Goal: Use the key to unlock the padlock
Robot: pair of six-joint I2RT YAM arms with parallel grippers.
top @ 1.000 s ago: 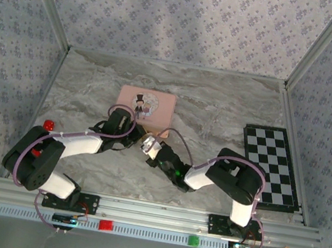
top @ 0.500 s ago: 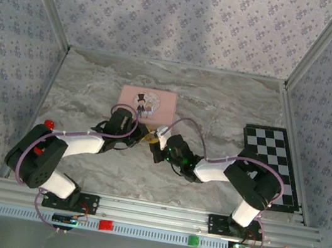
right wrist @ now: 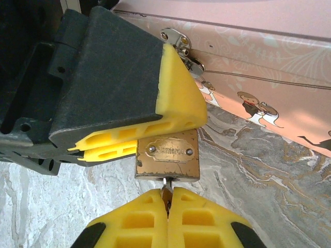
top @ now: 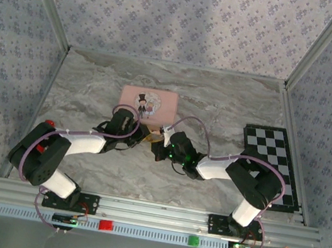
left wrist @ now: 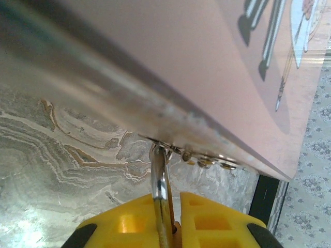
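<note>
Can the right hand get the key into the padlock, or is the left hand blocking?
Probably yes: the padlock is bare underneath, the key in the right hand meets it there; the left hand grips its top.

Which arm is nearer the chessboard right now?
Right. The right arm has its elbow over the lower left part of the chessboard, with its forearm reaching away toward table centre. The left arm is across the table on the left side, well apart from it.

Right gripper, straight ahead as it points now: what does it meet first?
The padlock: the key held in the right gripper looks to be touching its underside. Beyond it are the left fingers.
</note>
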